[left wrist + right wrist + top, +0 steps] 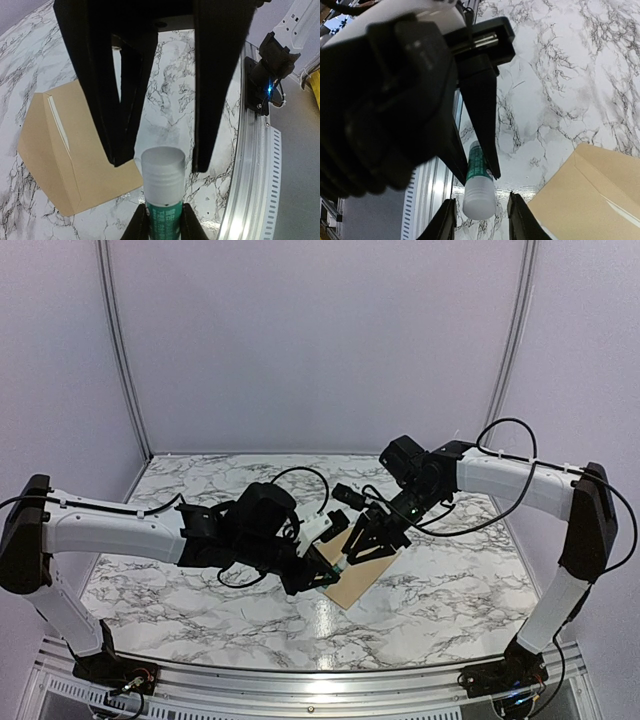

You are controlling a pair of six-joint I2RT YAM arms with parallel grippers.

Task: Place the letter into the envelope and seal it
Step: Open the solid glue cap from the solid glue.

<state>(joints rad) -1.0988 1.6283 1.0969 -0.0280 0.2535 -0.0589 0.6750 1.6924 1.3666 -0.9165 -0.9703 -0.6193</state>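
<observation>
My left gripper (162,222) is shut on the green body of a glue stick (162,172), holding it well above the table with its frosted white cap (480,197) pointing away from the wrist. My right gripper (481,220) straddles that cap, open, with a small gap on each side. The tan envelope (357,585) lies flat on the marble beside both grippers, its flap (37,132) folded out. A thin pale strip (58,122) runs along the flap fold. The letter is hidden from every view.
The marble table (200,610) ends at a metal rail (250,190) close to the grippers. The two arms meet above the envelope's near-left corner in the top view. White walls enclose the table at the back and sides.
</observation>
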